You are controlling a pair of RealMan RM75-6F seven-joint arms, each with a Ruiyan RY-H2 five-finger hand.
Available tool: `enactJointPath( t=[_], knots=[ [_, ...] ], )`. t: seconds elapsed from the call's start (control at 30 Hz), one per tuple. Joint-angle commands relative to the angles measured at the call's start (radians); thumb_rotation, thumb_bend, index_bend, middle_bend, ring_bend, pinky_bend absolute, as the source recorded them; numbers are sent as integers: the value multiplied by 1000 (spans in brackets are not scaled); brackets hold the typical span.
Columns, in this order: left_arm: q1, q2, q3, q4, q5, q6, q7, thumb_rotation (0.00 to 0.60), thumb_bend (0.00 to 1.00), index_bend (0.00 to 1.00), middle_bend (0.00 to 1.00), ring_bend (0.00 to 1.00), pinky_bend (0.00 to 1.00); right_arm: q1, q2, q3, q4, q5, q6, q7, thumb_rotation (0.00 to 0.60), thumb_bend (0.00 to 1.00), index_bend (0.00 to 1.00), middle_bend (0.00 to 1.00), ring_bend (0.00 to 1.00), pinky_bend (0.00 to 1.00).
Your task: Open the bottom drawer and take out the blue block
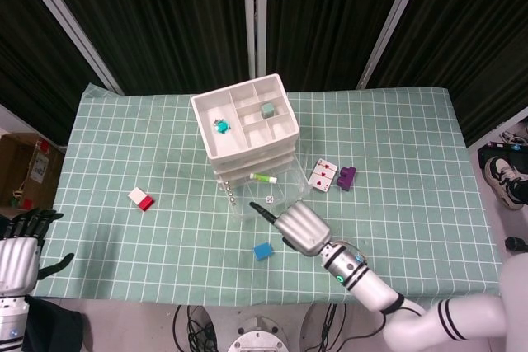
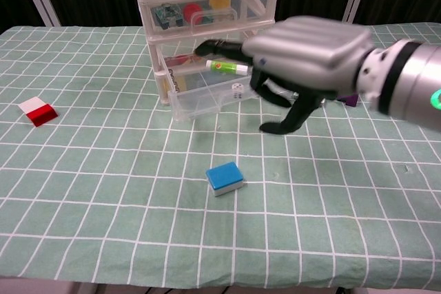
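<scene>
The blue block (image 1: 263,251) (image 2: 225,177) lies alone on the green checked cloth, in front of the white drawer unit (image 1: 246,125) (image 2: 207,25). The clear bottom drawer (image 1: 268,197) (image 2: 207,98) stands pulled out; a small die and a white-capped green tube show in it. My right hand (image 1: 300,229) (image 2: 306,56) hovers open above and right of the block, fingers spread, holding nothing, partly covering the drawer's right end. My left hand (image 1: 18,251) hangs off the table's left front corner, seen only in the head view, holding nothing.
A red-and-white block (image 1: 141,199) (image 2: 37,111) lies at the left. Playing cards (image 1: 324,174) and a purple block (image 1: 346,177) sit right of the drawer. The upper drawer holds small coloured items (image 2: 189,12). The top tray (image 1: 280,113) carries a teal piece and a grey cube.
</scene>
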Motion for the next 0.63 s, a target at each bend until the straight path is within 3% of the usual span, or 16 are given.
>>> enactJointPath(
  t=[0.03,0.13,0.23,0.27,0.33,0.5,0.63],
  knots=[
    [-4,3,-2,-3,-3,-7,2,600,0,269,232,163,185,-164,170,-51,-38,-150,205,117,600,172,55,554,581,746],
    [-12,10,-4,-13,-5,-19,10,600,0,269,232,163,185,-253,238,-77,-20,-171,287,189,600,173,56,407,403,550],
    [-22,19,-9,-31,-10,-33,25,600,0,269,232,163,185,-341,293,-105,8,-168,339,299,600,173,28,221,163,271],
    [-25,21,-10,-37,-10,-36,30,600,0,269,232,163,185,-366,306,-113,18,-165,348,337,600,172,8,139,70,133],
    [-31,25,-14,-51,-9,-39,42,600,0,269,232,163,185,-424,331,-132,47,-158,366,426,600,172,0,37,2,12],
    [-42,32,-17,-80,-3,-45,72,600,0,269,232,163,185,-551,345,-162,143,-174,419,604,600,173,0,0,0,0],
    [-49,33,-17,-101,-1,-50,91,600,0,269,232,163,185,-624,336,-155,214,-207,463,688,600,172,0,0,0,0]
  ],
)
